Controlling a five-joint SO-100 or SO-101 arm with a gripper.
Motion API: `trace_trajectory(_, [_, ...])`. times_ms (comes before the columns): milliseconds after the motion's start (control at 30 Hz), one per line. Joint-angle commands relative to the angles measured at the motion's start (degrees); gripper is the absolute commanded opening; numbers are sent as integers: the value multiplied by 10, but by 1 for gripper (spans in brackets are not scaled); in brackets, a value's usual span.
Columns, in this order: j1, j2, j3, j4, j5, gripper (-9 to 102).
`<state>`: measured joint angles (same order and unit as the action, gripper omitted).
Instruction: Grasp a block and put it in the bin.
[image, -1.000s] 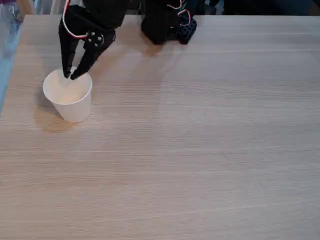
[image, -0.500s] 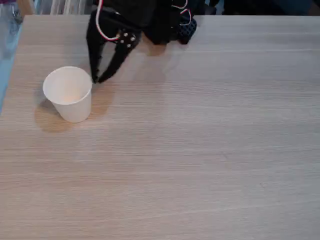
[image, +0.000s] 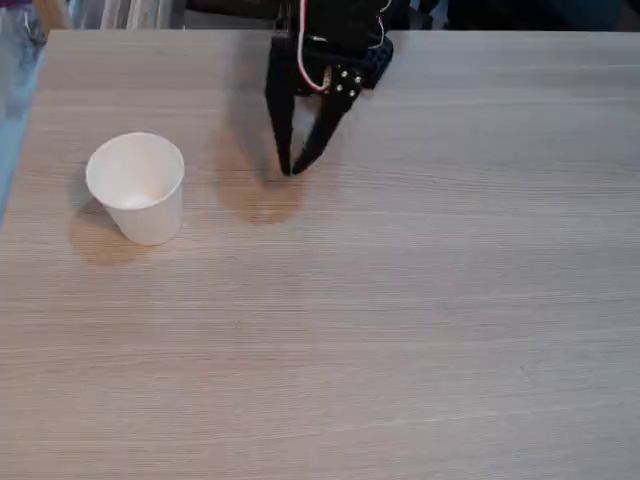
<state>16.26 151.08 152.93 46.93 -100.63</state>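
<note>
Cup (image: 135, 187): upright on worktop (image: 400, 320), left in fixed view; block not visible, possibly inside.
End effector (image: 290, 170): tips nearly together, empty, well apart from cup, suggesting release done.

Fixed view: I look steeply down from the near side of the pale wood-grain table (image: 400, 330), facing its far edge; moderately close, black arm base (image: 335, 30) at top centre.

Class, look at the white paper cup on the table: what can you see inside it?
Inside the paper cup, the fixed view shows pale inner wall and a lighter patch low down. Whether that patch is the block or bare bottom cannot be told. The near wall hides part of the bottom.
</note>
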Motion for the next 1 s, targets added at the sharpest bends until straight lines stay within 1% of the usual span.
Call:
trace_trajectory(0, [-37,51,38,8,6,0])
trace_trajectory(167, [-93,108,89,38,21,0])
trace_trajectory(300, [-127,150,135,39,31,0])
trace_trajectory(600, [-159,255,248,28,17,0])
trace_trajectory(667, [-172,263,249,42,24,0])
trace_trajectory(867, [-216,282,249,47,69,0])
trace_trajectory(967, [-229,291,249,60,71,0])
